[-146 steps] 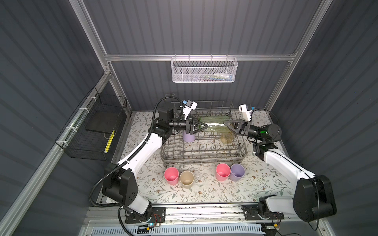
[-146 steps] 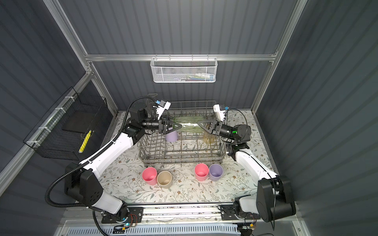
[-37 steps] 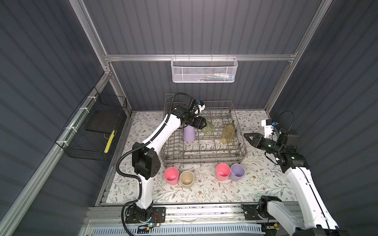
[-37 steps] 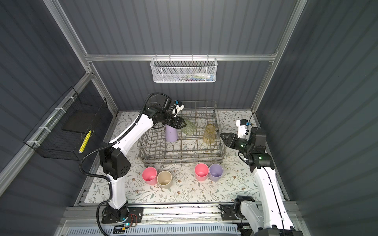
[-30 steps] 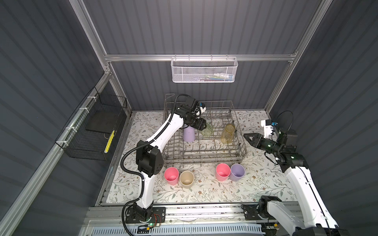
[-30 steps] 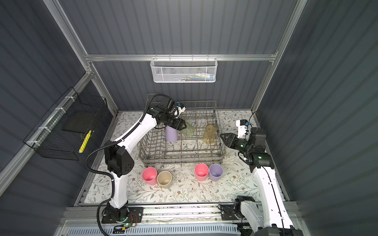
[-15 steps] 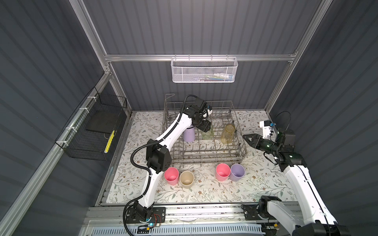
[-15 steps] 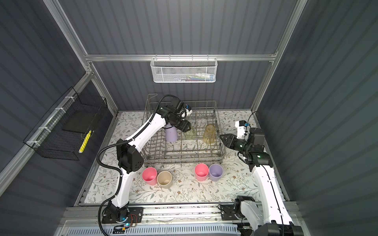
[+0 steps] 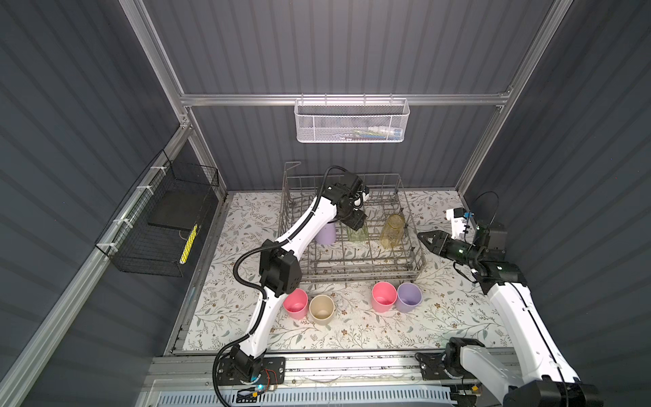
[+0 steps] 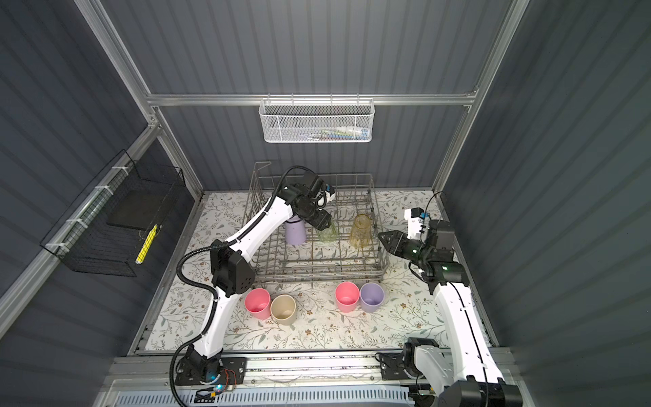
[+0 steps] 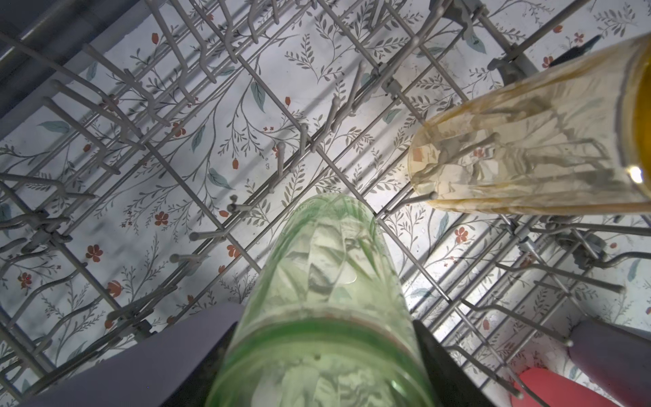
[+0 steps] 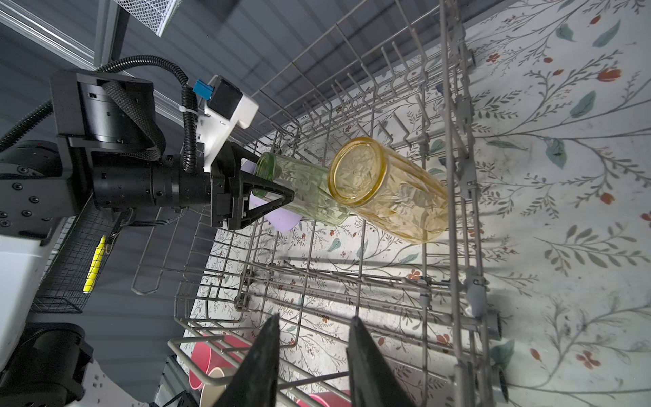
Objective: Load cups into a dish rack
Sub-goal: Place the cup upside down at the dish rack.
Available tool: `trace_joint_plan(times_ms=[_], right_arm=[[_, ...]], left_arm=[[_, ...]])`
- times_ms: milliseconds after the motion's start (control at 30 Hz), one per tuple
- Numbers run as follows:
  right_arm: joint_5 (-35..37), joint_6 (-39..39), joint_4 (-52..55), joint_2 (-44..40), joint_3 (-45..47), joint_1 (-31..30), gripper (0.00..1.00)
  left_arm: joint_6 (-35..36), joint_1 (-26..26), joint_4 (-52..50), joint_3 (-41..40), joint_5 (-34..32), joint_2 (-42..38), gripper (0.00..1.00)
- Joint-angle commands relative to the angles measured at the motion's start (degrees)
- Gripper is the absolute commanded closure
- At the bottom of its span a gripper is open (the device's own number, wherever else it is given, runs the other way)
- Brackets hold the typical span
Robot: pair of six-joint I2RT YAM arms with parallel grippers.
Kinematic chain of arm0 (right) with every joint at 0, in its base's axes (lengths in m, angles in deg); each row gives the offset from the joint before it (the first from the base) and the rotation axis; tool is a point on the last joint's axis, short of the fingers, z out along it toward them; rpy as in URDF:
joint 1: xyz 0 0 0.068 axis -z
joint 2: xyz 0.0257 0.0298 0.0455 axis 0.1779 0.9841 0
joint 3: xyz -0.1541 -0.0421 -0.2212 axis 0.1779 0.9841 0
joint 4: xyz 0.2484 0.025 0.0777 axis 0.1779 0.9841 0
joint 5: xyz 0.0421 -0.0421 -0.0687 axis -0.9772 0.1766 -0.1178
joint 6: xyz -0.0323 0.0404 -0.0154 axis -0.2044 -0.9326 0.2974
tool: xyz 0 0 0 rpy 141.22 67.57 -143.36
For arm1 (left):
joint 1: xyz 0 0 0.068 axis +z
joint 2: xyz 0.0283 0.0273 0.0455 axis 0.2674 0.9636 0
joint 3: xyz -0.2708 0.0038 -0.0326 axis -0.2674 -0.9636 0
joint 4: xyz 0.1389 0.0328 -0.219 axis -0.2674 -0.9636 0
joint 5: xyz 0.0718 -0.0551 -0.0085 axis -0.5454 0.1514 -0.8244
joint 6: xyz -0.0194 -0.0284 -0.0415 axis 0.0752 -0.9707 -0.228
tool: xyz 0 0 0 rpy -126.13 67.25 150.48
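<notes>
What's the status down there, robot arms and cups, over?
Left gripper shut on green glass inside dish rack. Right gripper open, empty. Amber glass close beside. On table: left pink cup, beige cup, right pink cup, lilac cup.

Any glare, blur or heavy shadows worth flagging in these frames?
Left wrist view: the green glass fills the near field, soft-focused; a bright glint sits on the amber glass. Right wrist view: sharp, rack wires cast long shadows. Both top views: sharp, no glare.
</notes>
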Motion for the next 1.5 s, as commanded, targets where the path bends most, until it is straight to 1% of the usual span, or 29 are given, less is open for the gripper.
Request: trace_joint_plan(times_ms=[0, 300, 367, 533, 633, 767, 1000, 1100, 1233, 1467], right_arm=[[-0.68, 0.25, -1.12, 0.28, 0.54, 0.28, 0.65], [-0.79, -0.04, -1.10, 0.22, 0.80, 0.27, 0.65], [-0.88, -0.11, -1.12, 0.29, 0.89, 0.28, 0.65], [-1.13, -0.21, -1.41, 0.54, 1.07, 0.28, 0.65], [-1.29, -0.26, -1.56, 0.90, 1.16, 0.28, 0.65], [-1.48, -0.37, -1.81, 1.15, 1.16, 0.28, 0.65], [-1.31, -0.20, -1.73, 1.17, 1.41, 0.28, 0.65], [-1.52, -0.34, -2.00, 1.43, 1.51, 0.28, 0.65], [-1.78, -0.39, -2.00, 1.62, 1.42, 0.28, 0.65], [-1.74, -0.29, -2.03, 1.69, 1.77, 0.23, 0.65]], left_arm=[[1.48, -0.19, -2.07, 2.35, -1.95, 1.85, 0.45], [1.57, -0.23, -1.38, 3.50, -2.09, 3.27, 0.37], [1.51, -0.23, -1.23, 3.68, -1.57, 3.33, 0.37], [1.12, -0.23, -0.62, 2.71, -0.88, 3.15, 0.35], [0.79, -0.31, 0.10, 1.87, 0.11, 2.83, 0.31], [0.13, -0.40, 1.29, 0.86, 2.16, 2.17, 0.31], [0.11, -1.02, 1.41, -0.67, 2.27, 1.62, 0.31], [0.09, -1.11, 1.53, -0.90, 1.82, 1.92, 0.29], [-0.51, -1.11, 1.73, -0.87, 1.25, 1.82, 0.18], [-0.42, -1.22, 3.16, -2.61, 1.55, -0.72, 0.08]])
